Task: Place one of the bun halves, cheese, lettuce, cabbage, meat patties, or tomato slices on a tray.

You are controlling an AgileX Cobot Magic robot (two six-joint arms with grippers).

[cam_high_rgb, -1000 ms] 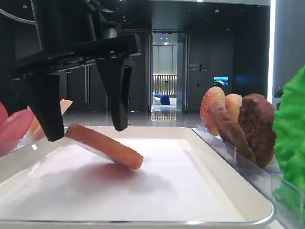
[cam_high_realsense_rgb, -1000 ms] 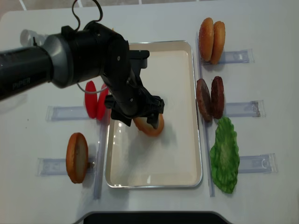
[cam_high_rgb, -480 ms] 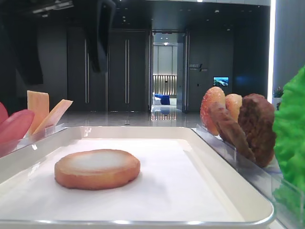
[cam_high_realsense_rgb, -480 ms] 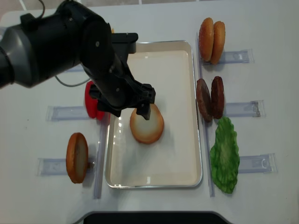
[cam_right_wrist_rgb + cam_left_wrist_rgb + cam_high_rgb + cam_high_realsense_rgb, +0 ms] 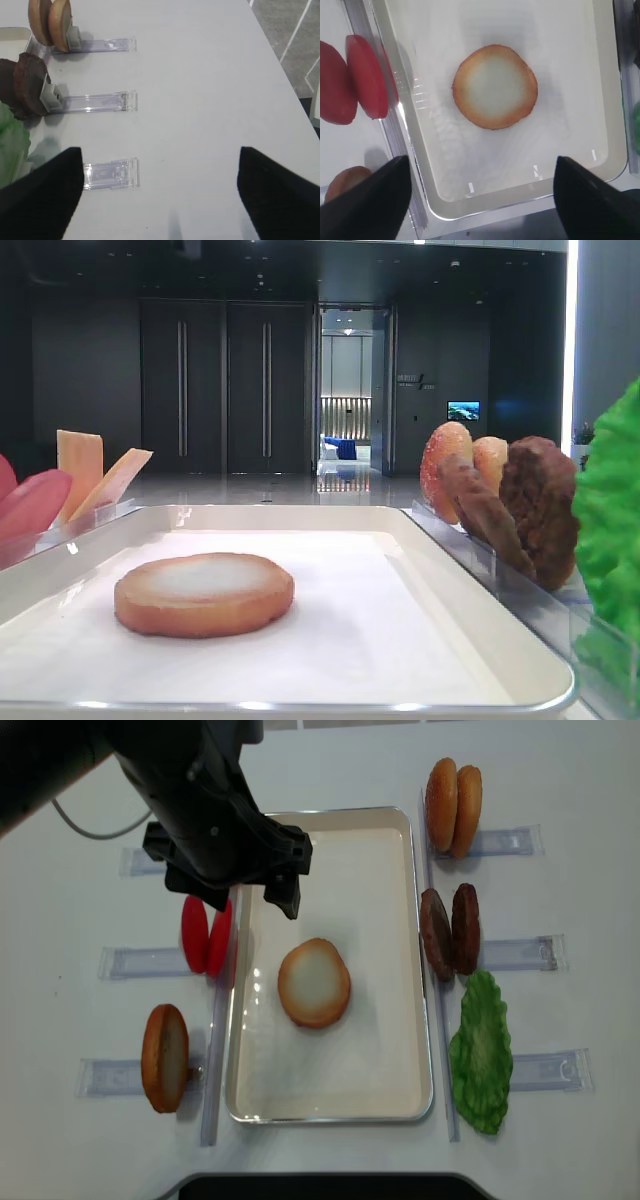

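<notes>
A bun half (image 5: 314,983) lies flat, pale face up, in the middle of the white tray (image 5: 372,890), with nothing touching it. It also shows as bun half (image 5: 204,593) and bun half (image 5: 495,86). My left gripper (image 5: 250,902) hangs open and empty above the tray's far-left part, its dark fingertips (image 5: 367,202) wide apart. My right gripper (image 5: 160,192) is open over bare table, right of the holders. Tomato slices (image 5: 205,934) stand left of the tray. Buns (image 5: 452,792), meat patties (image 5: 450,930) and lettuce (image 5: 482,1052) stand right of it. Cheese (image 5: 82,466) shows behind the tomato. Cabbage is out of view.
Another bun half (image 5: 165,1057) stands in a clear holder at the front left. Narrow clear holders (image 5: 525,955) lie along both sides of the tray. One short clear holder (image 5: 111,173) lies by my right gripper's left finger.
My left gripper let go of the bun half, which dropped from tilted to flat on the tray. The gripper then rose and drew back to the far left.
</notes>
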